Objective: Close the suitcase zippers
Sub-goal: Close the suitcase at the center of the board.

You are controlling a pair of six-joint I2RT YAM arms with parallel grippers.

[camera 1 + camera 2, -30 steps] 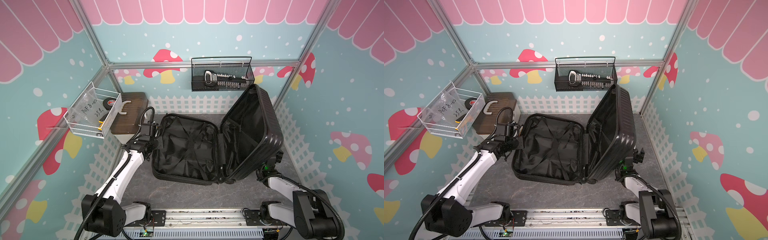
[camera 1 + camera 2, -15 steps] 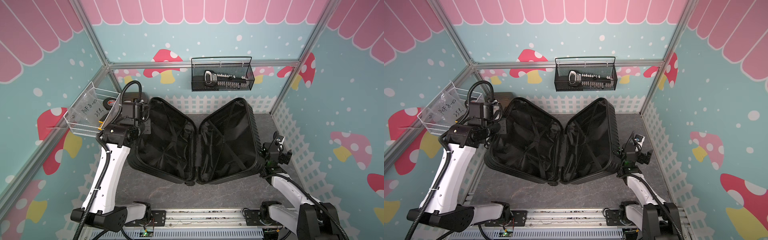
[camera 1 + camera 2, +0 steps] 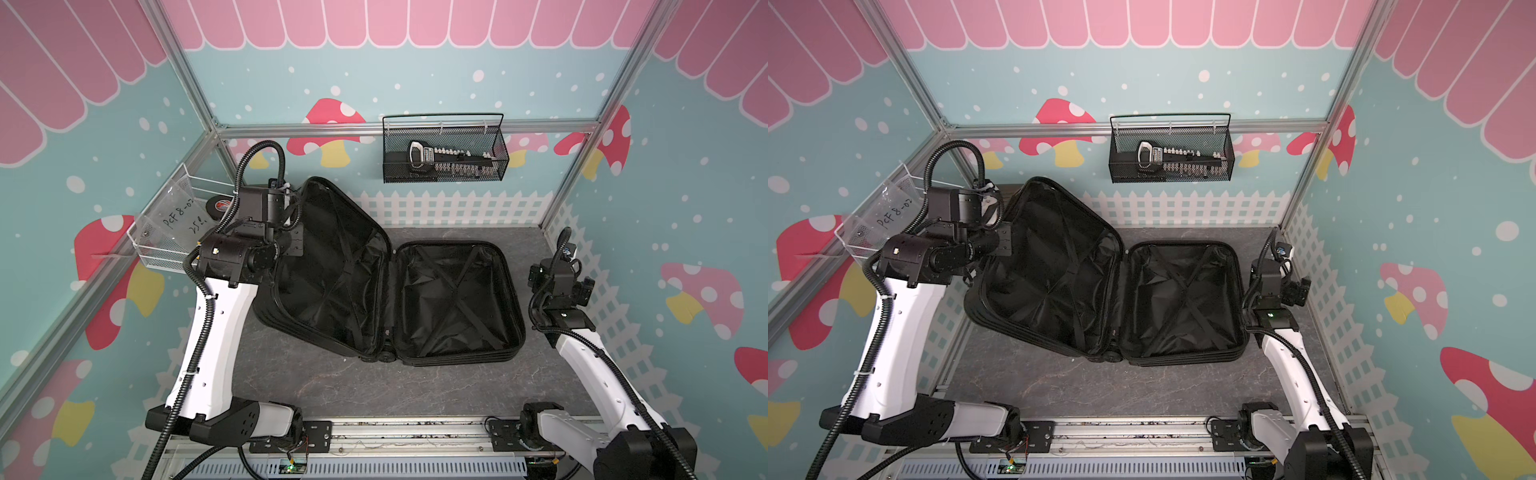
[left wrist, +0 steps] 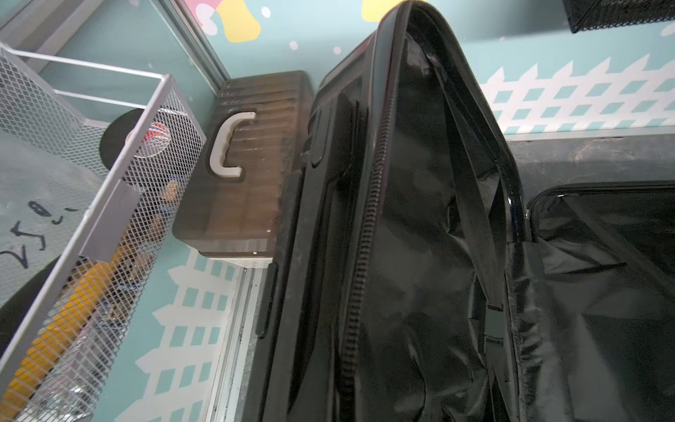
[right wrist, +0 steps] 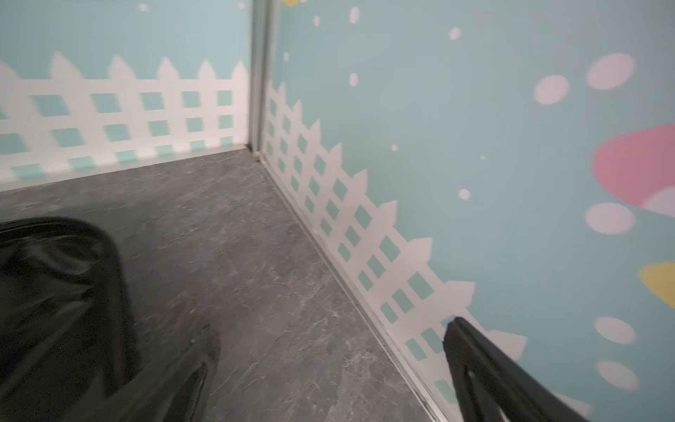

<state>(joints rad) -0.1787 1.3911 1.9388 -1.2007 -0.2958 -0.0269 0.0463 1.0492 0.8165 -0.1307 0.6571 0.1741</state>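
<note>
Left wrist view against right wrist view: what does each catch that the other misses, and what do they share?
Only left wrist: the thin black zipper track along the raised half of the small black hard-shell suitcase, the brown translucent ribbed box lid with a white handle, and the silver wire-mesh basket. Only right wrist: the right gripper, jaws wide open and empty, facing the cell corner on that arm's side. Both: the suitcase's glossy lining, the grey stone-patterned table and the white picket-fence wall print.
</note>
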